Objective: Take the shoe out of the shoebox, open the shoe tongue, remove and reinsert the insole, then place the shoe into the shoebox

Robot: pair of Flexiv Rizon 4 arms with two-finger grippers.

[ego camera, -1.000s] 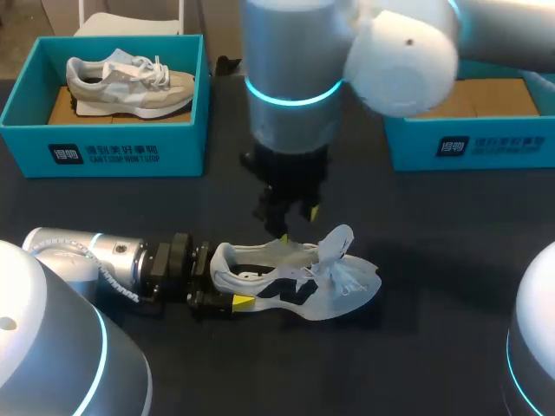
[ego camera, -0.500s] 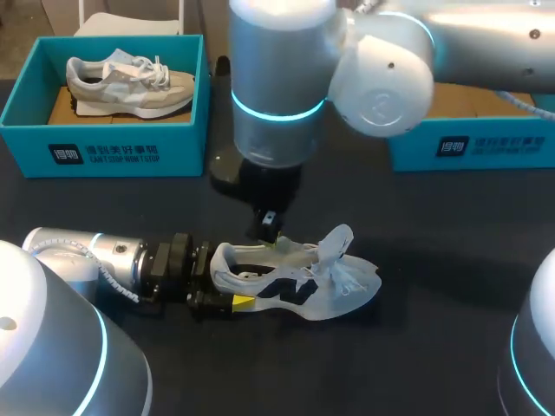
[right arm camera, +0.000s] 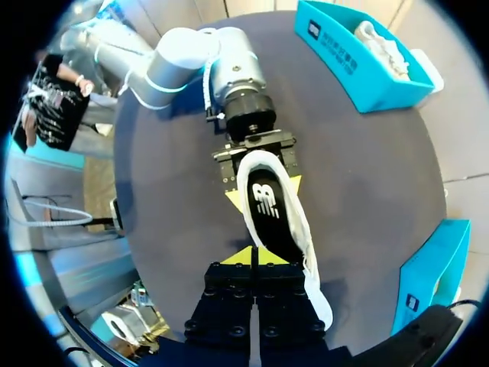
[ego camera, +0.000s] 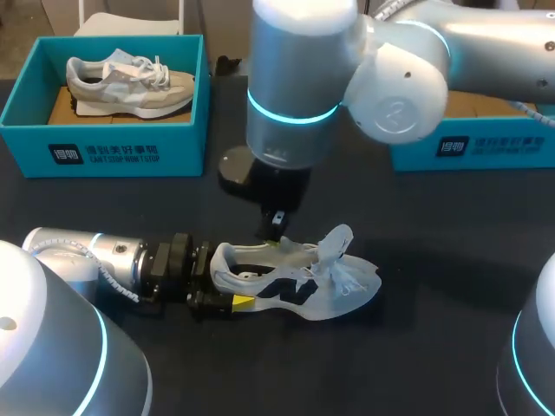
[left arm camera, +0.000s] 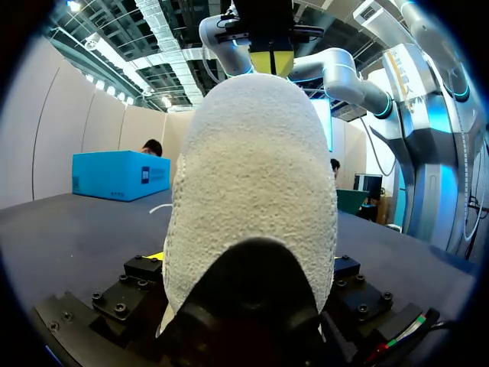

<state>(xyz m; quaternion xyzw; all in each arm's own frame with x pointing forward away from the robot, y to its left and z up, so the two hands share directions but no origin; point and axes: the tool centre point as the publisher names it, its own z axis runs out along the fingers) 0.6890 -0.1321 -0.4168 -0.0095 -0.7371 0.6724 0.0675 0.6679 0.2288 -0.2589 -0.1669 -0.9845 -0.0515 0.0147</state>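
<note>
Item, task piece: white shoe [ego camera: 295,276], sitting upright on the dark table [ego camera: 434,260], lower centre of the head view, heel toward the left, tongue [ego camera: 340,239] lifted and the laces loose at the toe end. Black insole [right arm camera: 269,210] is seated inside and shows through the opening in the right wrist view. Left gripper [ego camera: 224,279]: enters low from the left and is clamped on the shoe's heel, one yellow-tipped finger on each side. Right gripper [ego camera: 276,227]: hangs vertical from the arm entering upper right, just over the shoe's collar, yellow tips pressed together, nothing seen between them. Teal shoebox [ego camera: 104,152], upper left, holds a beige sneaker [ego camera: 130,85]. Second teal shoebox [ego camera: 486,146], right edge, is partly hidden by the right arm.
</note>
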